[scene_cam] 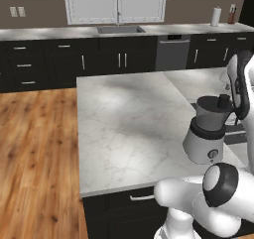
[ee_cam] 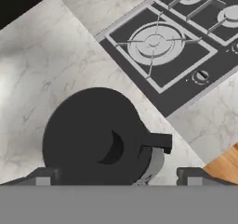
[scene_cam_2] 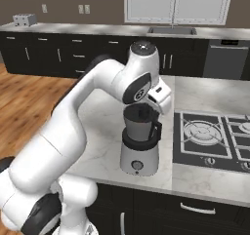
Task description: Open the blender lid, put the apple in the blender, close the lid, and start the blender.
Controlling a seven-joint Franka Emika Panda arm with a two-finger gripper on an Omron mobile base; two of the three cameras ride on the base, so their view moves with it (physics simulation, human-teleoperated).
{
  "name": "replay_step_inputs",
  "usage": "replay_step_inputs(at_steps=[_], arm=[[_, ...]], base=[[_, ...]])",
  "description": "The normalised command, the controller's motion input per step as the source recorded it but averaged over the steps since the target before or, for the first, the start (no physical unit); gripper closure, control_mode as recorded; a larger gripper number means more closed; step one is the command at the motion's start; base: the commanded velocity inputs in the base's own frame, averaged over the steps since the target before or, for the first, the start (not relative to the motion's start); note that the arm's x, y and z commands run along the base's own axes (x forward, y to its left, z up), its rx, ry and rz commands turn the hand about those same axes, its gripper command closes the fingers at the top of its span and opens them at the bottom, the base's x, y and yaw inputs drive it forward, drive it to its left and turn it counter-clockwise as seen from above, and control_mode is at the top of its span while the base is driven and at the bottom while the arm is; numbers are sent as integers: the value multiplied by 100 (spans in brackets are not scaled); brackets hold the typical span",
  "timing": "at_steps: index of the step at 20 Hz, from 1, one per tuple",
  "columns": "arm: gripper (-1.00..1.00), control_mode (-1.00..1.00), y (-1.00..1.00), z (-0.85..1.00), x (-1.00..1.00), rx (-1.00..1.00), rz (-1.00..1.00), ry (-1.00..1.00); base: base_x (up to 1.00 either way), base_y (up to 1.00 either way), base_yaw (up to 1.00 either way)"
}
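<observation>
The blender (scene_cam_2: 140, 153) stands near the front edge of the island counter, with a light-grey base (scene_cam: 202, 146), a front knob and a dark jar (scene_cam: 210, 114). In the hand view the black round blender lid (ee_cam: 88, 130) covers the jar from above, with a small dark knob near its middle and the jar handle (ee_cam: 158, 141) sticking out to the right. My gripper (ee_cam: 118, 176) hangs open just above the lid, its fingertips (ee_cam: 44, 176) far apart on either side, holding nothing. The hand (scene_cam_2: 158, 95) sits over the jar top. The apple is out of view.
A black gas cooktop (scene_cam_2: 215, 131) lies in the counter right beside the blender. The marble island (scene_cam: 129, 124) spreads wide to the blender's left. Wood floor (scene_cam: 34, 153) borders the island. A sink (scene_cam: 120, 29) and dark cabinets line the back wall.
</observation>
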Motion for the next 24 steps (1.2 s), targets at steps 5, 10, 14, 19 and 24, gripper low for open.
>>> replay_step_inputs(at_steps=[5, 10, 14, 19, 24], arm=[[-100, -100, 0, -51, -99, 19, 13, -37], [-100, -100, -5, -93, -56, 5, 23, -30], [-100, -100, -12, -68, -48, 0, 32, -38], [-100, -100, -21, -29, -2, -6, 56, -44], [-100, -100, 1, -48, 0, -10, 64, -27]], base=[[0, 0, 0], [0, 0, 0], [0, 0, 0], [0, 0, 0], [0, 0, 0]])
